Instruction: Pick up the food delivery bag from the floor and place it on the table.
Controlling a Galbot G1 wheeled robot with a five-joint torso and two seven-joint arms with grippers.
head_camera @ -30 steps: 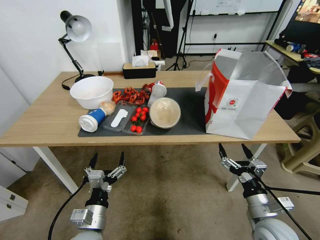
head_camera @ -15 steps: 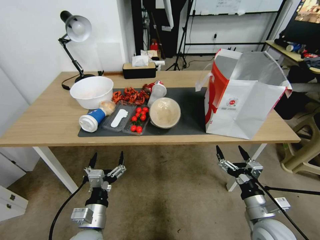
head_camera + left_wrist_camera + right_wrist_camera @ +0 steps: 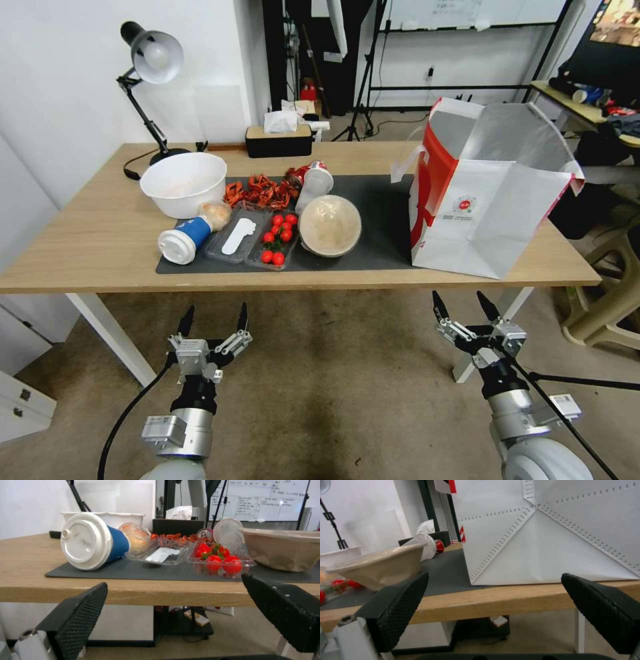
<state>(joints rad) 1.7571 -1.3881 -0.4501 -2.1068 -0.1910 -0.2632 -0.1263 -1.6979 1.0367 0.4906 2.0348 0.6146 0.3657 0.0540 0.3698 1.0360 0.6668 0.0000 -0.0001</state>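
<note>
On the right end of the table [image 3: 80, 260], the food delivery bag [image 3: 487, 193] stood upright with its mouth open, its left part on the dark mat [image 3: 383, 220] and its right part on bare wood, so the placing looked done. Its near right corner sat close to the table's front edge, and its far right side overhung toward the end. Both arms hung below the front edge over the floor [image 3: 320, 387]: the left gripper [image 3: 213, 319] under the blue cup [image 3: 183, 237], the right gripper [image 3: 465, 305] just below the bag, each with fingers spread wide and holding nothing. The main risk, as I judged it, was the right gripper rising or swinging forward and catching the bag's lower edge, which could tip the light paper bag or push it off the end. A nudge leftward could also shove it into the lidded bowl [image 3: 330, 225] just beside it.
</note>
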